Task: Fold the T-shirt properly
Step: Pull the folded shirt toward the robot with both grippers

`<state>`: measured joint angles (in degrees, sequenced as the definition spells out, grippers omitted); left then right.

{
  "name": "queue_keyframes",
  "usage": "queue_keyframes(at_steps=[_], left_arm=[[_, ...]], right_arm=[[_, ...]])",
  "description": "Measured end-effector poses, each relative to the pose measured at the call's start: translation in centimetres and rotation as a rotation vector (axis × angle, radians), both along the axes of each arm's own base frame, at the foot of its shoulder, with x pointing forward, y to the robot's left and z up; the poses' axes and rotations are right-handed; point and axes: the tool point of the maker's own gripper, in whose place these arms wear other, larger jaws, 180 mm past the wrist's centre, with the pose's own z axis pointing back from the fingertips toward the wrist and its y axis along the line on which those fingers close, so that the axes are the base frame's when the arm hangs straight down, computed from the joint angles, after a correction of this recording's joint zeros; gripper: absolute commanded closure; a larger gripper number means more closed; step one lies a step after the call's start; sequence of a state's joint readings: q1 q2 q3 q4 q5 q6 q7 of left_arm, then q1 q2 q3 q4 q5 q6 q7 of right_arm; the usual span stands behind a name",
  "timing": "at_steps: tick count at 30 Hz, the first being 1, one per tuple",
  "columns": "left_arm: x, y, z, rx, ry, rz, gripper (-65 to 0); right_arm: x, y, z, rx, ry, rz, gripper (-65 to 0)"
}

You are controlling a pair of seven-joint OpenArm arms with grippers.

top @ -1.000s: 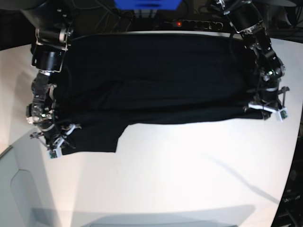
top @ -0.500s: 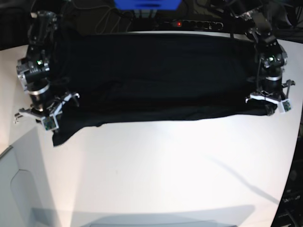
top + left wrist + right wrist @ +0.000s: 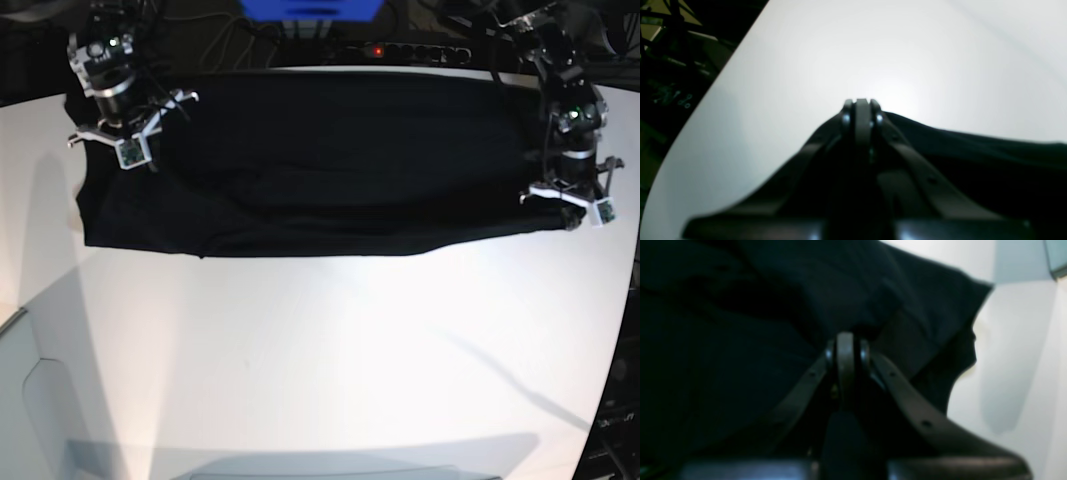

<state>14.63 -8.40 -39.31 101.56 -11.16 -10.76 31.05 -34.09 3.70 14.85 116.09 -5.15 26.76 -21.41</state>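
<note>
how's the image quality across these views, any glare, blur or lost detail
Base view: glare whitens the table, arm shadows streak it, and the T-shirt reads as near-featureless black. Left wrist view: a bright hotspot sits beyond the left gripper, whose near parts are blurred. Right wrist view: dim and soft, cloth folds barely showing around the right gripper.

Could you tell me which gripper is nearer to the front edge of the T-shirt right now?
Left. The left gripper sits at the T-shirt's front edge, at its end. The right gripper is up toward the back of the cloth, well away from that edge.
</note>
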Motion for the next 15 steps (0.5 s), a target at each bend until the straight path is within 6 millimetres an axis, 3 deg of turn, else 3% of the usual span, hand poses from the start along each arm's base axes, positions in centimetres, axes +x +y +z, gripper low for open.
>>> queue_keyframes(at_steps=[5,10,15], left_arm=[[-0.7,0.4,-0.3,0.006,0.016,0.01,-0.1],[-0.8,1.2,0.3,0.042,0.027,-0.001,-0.1],[-0.8,1.2,0.2,0.042,0.028,-0.002,-0.1]], right_arm=[[-2.3,-0.1,-1.0,0.001,0.049,-0.001,0.0],[-2.2,-3.1,0.0,-0.047,0.009,-0.06,0.0],[-3.2,-3.7,-0.1,-0.058,0.044,-0.006,0.0]])
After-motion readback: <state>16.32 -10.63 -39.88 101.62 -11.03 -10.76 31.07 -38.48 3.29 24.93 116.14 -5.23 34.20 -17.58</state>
